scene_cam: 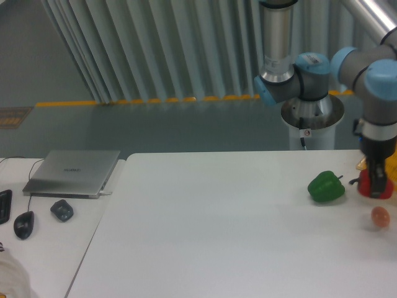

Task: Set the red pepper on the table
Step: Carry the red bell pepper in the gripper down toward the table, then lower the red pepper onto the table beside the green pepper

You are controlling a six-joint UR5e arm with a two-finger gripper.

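Note:
The red pepper (pixel 376 186) hangs well above the table (pixel 217 230) at the far right, its dark stem pointing left. My gripper (pixel 376 176) comes down on it from above and is shut on it, with the fingers partly blurred by motion. It hangs between the green pepper (pixel 325 187) to its left and the orange-pink egg-shaped thing (pixel 380 216) below it.
A sliver of a yellow basket (pixel 361 165) shows behind the gripper at the right edge. The arm's base pedestal (pixel 312 121) stands behind the table. On the adjoining desk at left lie a laptop (pixel 74 172), a mouse (pixel 24 224) and a small dark object (pixel 62 210).

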